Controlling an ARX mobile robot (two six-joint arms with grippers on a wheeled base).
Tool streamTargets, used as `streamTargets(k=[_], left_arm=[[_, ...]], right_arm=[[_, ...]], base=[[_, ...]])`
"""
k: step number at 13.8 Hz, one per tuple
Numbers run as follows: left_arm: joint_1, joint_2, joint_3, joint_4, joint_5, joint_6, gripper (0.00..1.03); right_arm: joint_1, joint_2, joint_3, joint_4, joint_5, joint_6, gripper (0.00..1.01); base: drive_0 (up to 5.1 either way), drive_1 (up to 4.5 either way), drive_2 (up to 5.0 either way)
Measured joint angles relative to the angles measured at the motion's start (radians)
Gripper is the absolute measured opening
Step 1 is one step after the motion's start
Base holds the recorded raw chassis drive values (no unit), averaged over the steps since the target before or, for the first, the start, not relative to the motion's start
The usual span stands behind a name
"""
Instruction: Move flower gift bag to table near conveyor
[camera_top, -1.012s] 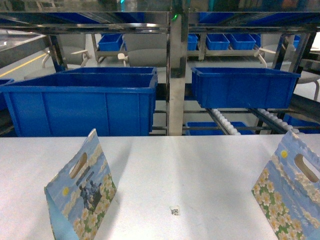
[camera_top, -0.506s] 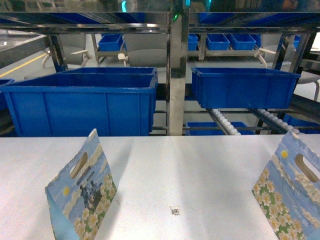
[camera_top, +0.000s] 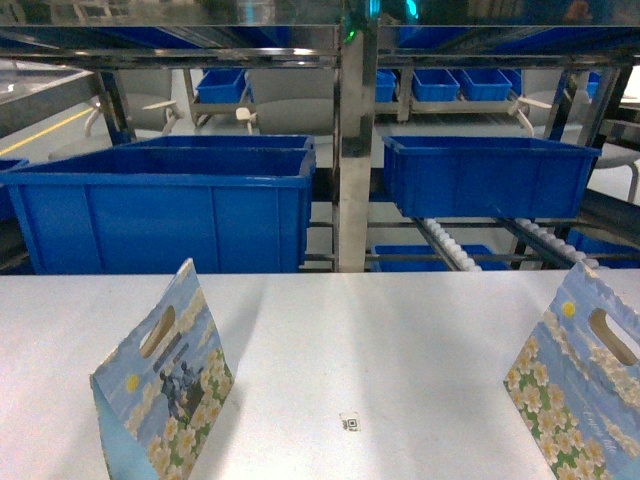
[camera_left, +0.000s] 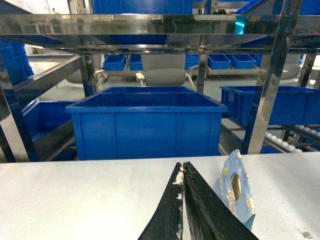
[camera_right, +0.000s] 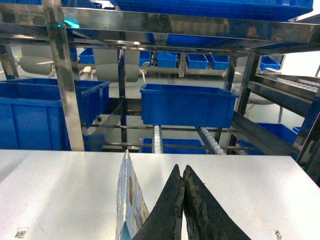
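The left end effector (camera_left: 183, 172) is seen in its wrist view with its two dark fingers pressed together at the tips, nothing being held between them; it is poised above the white tabletop (camera_left: 75, 195), with a flower gift bag (camera_left: 234, 192) standing upright just to its right. The right end effector (camera_right: 182, 175) is likewise seen closed tip to tip and empty, and a second flower gift bag (camera_right: 129, 210) is viewed edge-on just to its left. Neither end effector is visible in the head view. There, the left bag (camera_top: 165, 380) is shown standing on the tabletop (camera_top: 400, 340) at the lower left, printed with white blossoms and a die-cut handle slot, while the right bag (camera_top: 585, 385) stands at the lower right edge, partly cut off by the frame. A small square code sticker (camera_top: 349, 424) lies flat on the tabletop between the two bags, nearer the front. Beyond the far edge of the tabletop, the stainless-steel conveyor rack (camera_top: 355, 140) is seen, with sloping tracks of white rollers (camera_top: 450, 243) on the right. A large blue bin (camera_top: 165, 210) sits on the rack at the left and a smaller blue bin (camera_top: 485, 175) rests on the roller tracks at the right.
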Motion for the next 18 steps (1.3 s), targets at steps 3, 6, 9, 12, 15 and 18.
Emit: streamTargets(k=[3,6,9,12,15,18], left_arm=[[0.0,0.0,0.0,0.0,0.0,0.0,0.02],[0.0,0.0,0.0,0.0,0.0,0.0,0.02],[0.0,0.0,0.0,0.0,0.0,0.0,0.02],[0.0,0.0,0.0,0.003,0.0,0.0,0.02],[0.0,0.0,0.0,0.001,0.0,0.0,0.02],[0.0,0.0,0.0,0.0,0.0,0.0,0.46]], right_arm=[[0.0,-0.079,0.0,-0.074,0.0,0.0,0.02],[0.0,-0.113,0.0,-0.109,0.0,0.001,0.02],[0.0,-0.285,0.0,-0.302,0.0,0.001,0.02],[0.0,-0.293,0.001,-0.304,0.0,0.001,0.02],[0.0,-0.294,0.001,-0.301,0.0,0.001,0.02],[0.0,-0.294,0.001,-0.301,0.0,0.001,0.47]], base=[[0.0,0.0,0.0],[0.0,0.0,0.0],[0.0,0.0,0.0],[0.0,0.0,0.0],[0.0,0.0,0.0],[0.0,0.0,0.0]])
